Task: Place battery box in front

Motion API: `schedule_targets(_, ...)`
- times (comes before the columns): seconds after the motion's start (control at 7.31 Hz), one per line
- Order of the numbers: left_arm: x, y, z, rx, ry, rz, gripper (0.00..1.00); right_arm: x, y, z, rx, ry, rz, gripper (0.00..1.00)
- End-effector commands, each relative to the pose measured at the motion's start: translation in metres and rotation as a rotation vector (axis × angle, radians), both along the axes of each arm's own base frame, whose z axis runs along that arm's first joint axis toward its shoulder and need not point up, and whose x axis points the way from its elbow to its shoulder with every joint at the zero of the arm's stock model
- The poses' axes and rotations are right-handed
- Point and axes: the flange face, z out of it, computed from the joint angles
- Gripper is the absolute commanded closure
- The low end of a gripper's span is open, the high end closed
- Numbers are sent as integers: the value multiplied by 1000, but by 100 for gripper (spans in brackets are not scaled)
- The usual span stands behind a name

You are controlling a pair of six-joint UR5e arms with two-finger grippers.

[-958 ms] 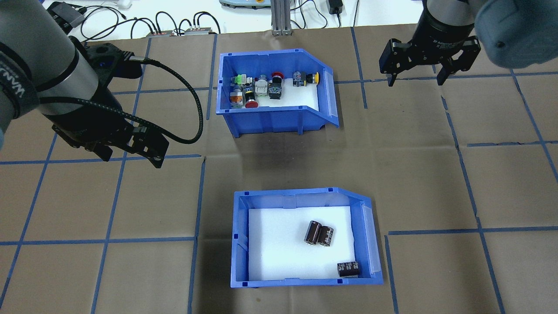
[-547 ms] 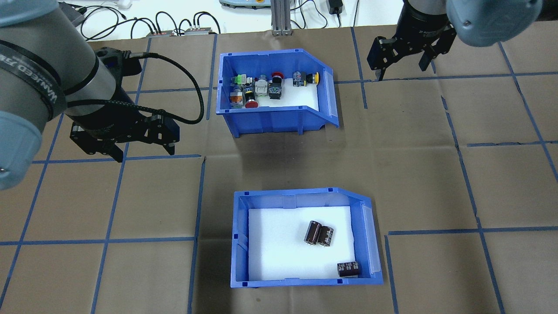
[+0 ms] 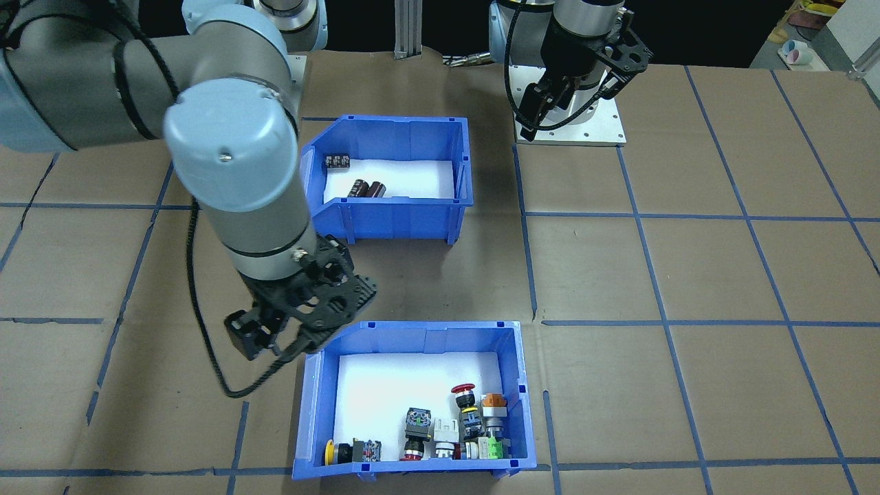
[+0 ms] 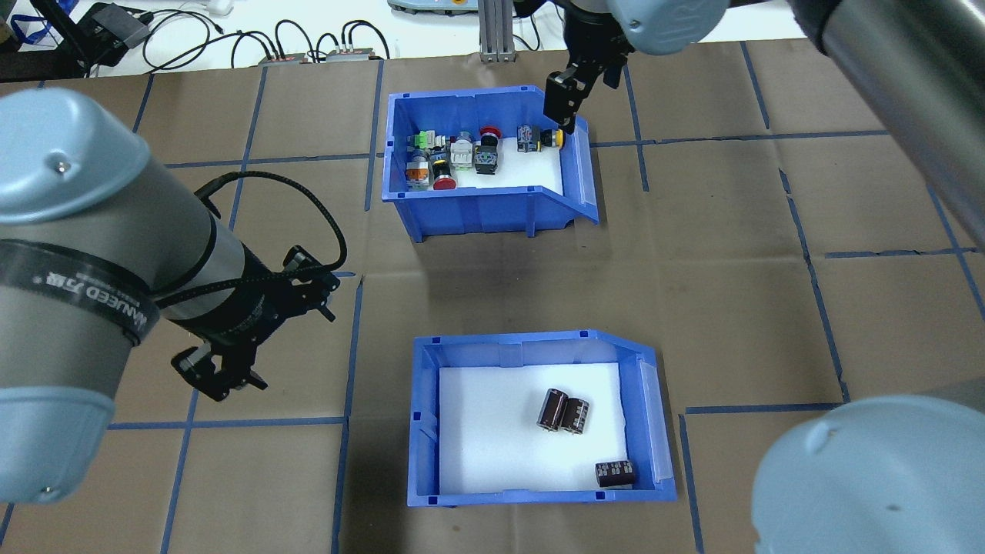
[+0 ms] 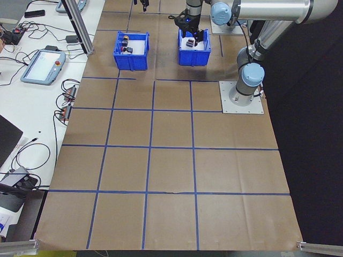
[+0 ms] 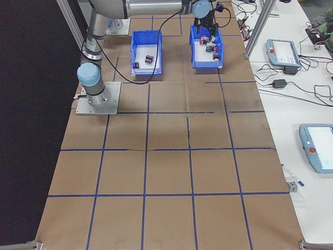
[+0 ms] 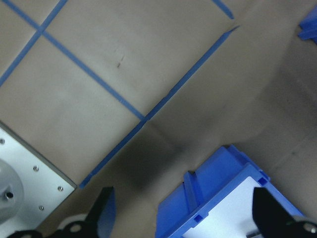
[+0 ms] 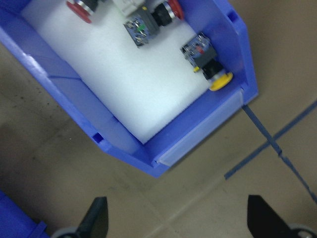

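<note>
While our left hand point(image 4: 254, 338) hangs at the left of the overhead view with its fingers spread and nothing between them, we can see it sits just off the upper-left corner of the battery box point(image 4: 539, 492), apart from it. From the left wrist camera that blue corner pokes in at the bottom of the frame, with both dark fingertips spaced wide at the lower edge. Moving out, the battery box rests low in the centre of the overhead view, white liner showing, two dark cylindrical cells point(image 4: 563, 411) lying side by side near its middle and a third cell point(image 4: 616, 474) down in the lower-right corner.

Over to our right hand point(image 4: 562, 104), up at the top centre of the overhead view: it hovers by the upper-right corner of the switch bin point(image 4: 477, 211), fingers apart, gripping nothing. The right wrist camera looks down on that bin's sloped end, a yellow-capped switch point(image 8: 210, 69) tucked right by the wall. More coloured switches point(image 4: 454, 154) cluster along the bin's far side.

Both bins stand on the brown paper-covered table point(image 4: 769, 308), marked with blue tape lines point(image 4: 816, 300), well apart from each other. Across the table's top edge, cables point(image 4: 308, 38) trail over a white surface.
</note>
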Motion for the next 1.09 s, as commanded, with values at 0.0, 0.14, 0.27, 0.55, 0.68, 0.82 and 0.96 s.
schedule_targets(0.0, -41, 42, -22, 65, -1, 267, 4, 70, 9, 1, -21, 11, 332, 0)
schedule_targets(0.14, -63, 63, -40, 80, -17, 303, 3, 96, 19, -3, -16, 14, 444, 0)
schedule_targets(0.27, -78, 77, -54, 72, -14, 350, 2, 120, 30, -13, -3, 18, 502, 0)
schedule_targets(0.55, -111, 108, -96, 125, 63, 440, 2, 149, 38, -48, 39, 19, 626, 0)
schedule_targets(0.68, -125, 112, -105, 109, 78, 492, 2, 159, 38, -69, 67, 29, 666, 0)
schedule_targets(0.82, -142, 114, -115, 102, 77, 538, 2, 167, 41, -89, 96, 36, 671, 0)
schedule_targets(0.96, -161, 111, -129, 85, 83, 571, 2, 173, 43, -110, 126, 44, 680, 0)
